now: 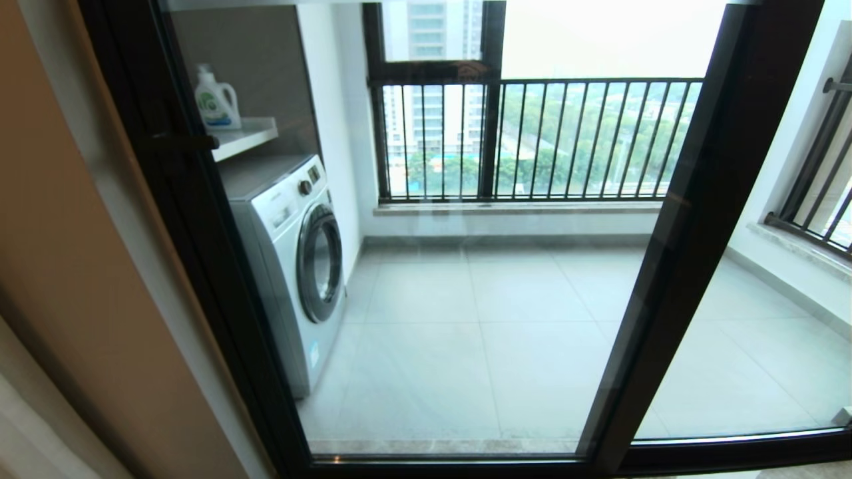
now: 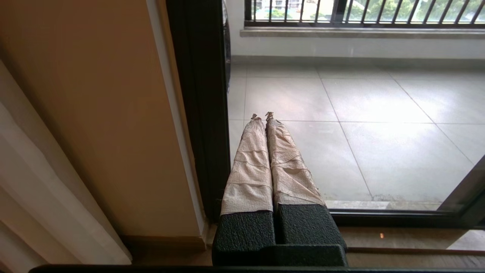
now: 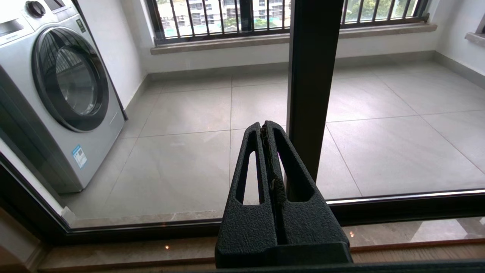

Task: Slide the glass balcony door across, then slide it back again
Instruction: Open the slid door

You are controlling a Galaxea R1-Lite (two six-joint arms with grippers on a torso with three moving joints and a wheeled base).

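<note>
Head view shows the glass balcony door [image 1: 432, 319] closed across the opening, its glossy dark frame flush against the left jamb with the small latch handle [image 1: 190, 142] on that upright, so I judge neither slide has begun. Left pincer [image 2: 262, 115], its fingers wrapped in crinkled beige tape and pressed together, hangs low just beside that upright. Right pincer [image 3: 265, 127], textured black plastic, is likewise closed on nothing near the middle upright [image 3: 312, 76].
</note>
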